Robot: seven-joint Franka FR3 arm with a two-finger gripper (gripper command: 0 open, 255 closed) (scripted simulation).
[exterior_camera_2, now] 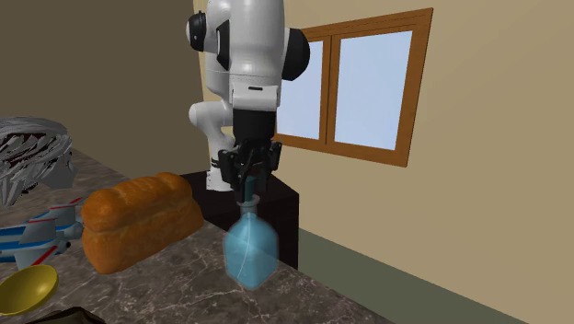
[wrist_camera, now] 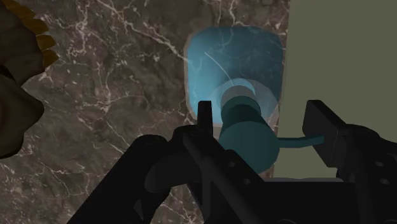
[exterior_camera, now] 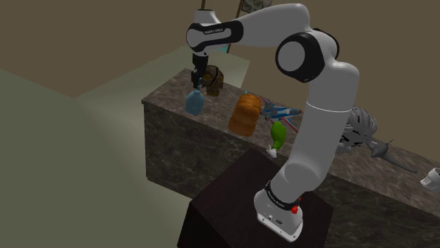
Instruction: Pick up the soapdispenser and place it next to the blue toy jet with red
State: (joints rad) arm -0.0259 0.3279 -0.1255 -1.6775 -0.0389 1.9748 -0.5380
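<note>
The claw (exterior_camera_2: 251, 184) is closed on the teal pump top of the soap dispenser (exterior_camera_2: 250, 248), one finger (wrist_camera: 205, 118) against the pump head and the spout reaching the other. In the second exterior view the pale blue, see-through bottle hangs a little tilted at the frame's lower middle, by the dark marble tabletop (exterior_camera_2: 184, 290) edge. In the shoulder view the soap dispenser (exterior_camera: 195, 103) sits upper left of centre, at the tabletop's corner. The bread loaf (exterior_camera: 245, 115) lies between it and the blue toy jet (exterior_camera: 278, 110), further right.
</note>
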